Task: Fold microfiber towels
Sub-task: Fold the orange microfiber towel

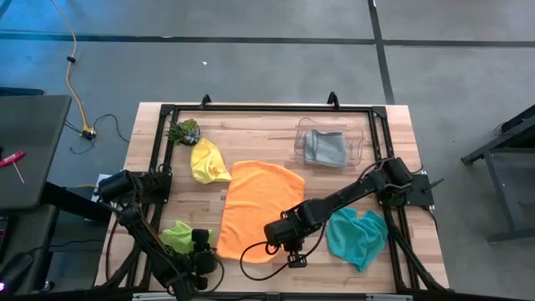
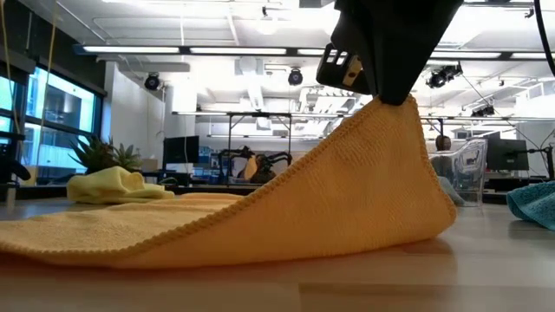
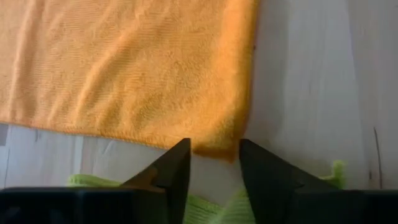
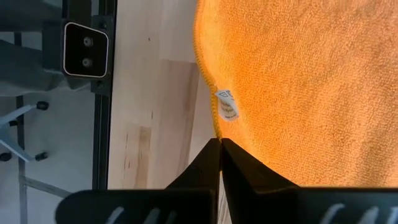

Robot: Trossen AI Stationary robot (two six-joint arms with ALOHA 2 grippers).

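Left wrist view: orange towel [image 3: 124, 62] corner lies between the spread left pincer [image 3: 214, 163] fingers.

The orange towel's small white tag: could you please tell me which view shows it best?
The right wrist view: the tag sits sharp at the orange towel's edge, just beyond the right gripper, shut on that edge. The high, low and left wrist views show the towel, but no tag can be made out.
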